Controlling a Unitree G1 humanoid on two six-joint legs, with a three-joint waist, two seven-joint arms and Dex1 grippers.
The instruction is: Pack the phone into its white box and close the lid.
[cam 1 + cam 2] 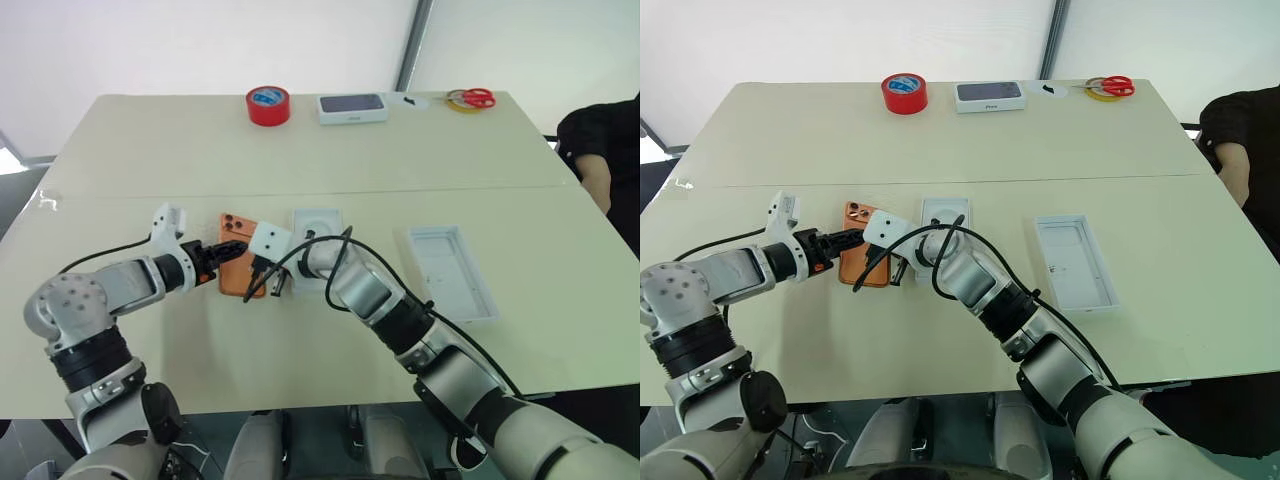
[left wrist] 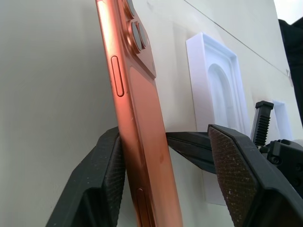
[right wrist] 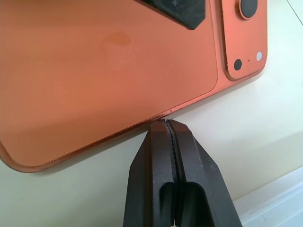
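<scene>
Near the table's (image 1: 120,140) front-left, the phone (image 1: 238,268) was tilted on its edge, straddled by the half-spread left gripper (image 2: 165,156). The pressed-together right gripper (image 3: 171,142) propped its rim; slipping could have toppled it.

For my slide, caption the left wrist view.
Left gripper straddling the tilted orange phone, white insert behind on the table.
</scene>
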